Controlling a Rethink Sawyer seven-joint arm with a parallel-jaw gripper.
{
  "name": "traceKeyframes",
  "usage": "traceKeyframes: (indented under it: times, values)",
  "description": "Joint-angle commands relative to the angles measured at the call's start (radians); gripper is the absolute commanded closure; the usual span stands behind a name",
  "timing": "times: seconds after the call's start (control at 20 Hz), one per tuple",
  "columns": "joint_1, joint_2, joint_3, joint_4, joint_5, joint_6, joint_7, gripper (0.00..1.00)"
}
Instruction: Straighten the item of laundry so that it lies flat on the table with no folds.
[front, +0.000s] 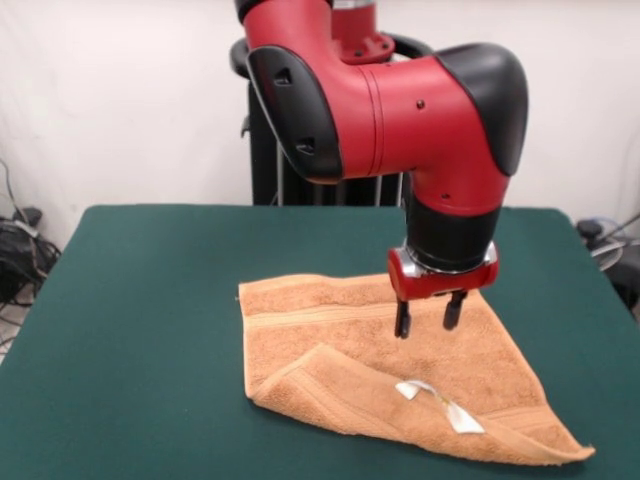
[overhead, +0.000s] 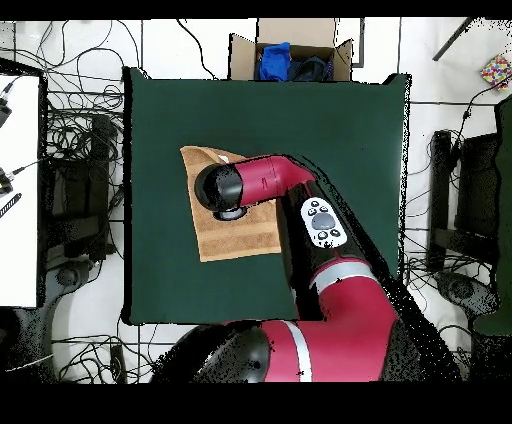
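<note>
The orange-tan terry towel lies on the dark green table, right of centre in the front view. Its near edge is folded back over itself, and a small white care tag shows on the fold. A woven band runs across its far part. My gripper hangs just above the towel's middle, open and holding nothing. In the overhead view the towel lies left of centre on the table, and the arm's black and red wrist covers its middle and hides the gripper.
A cardboard box with blue and dark cloth stands beyond the table's far edge in the overhead view. Cables and equipment lie on the floor around the table. The robot's black pedestal stands behind the table.
</note>
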Motion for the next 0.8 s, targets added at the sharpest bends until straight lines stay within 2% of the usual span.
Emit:
traceKeyframes:
  times: [0.05, 0.8]
  values:
    - [-0.015, 0.047, 0.006, 0.01, 0.009, -0.093, 0.079, 0.0]
    - [-0.015, 0.056, -0.003, 0.005, 0.017, -0.096, 0.076, 0.0]
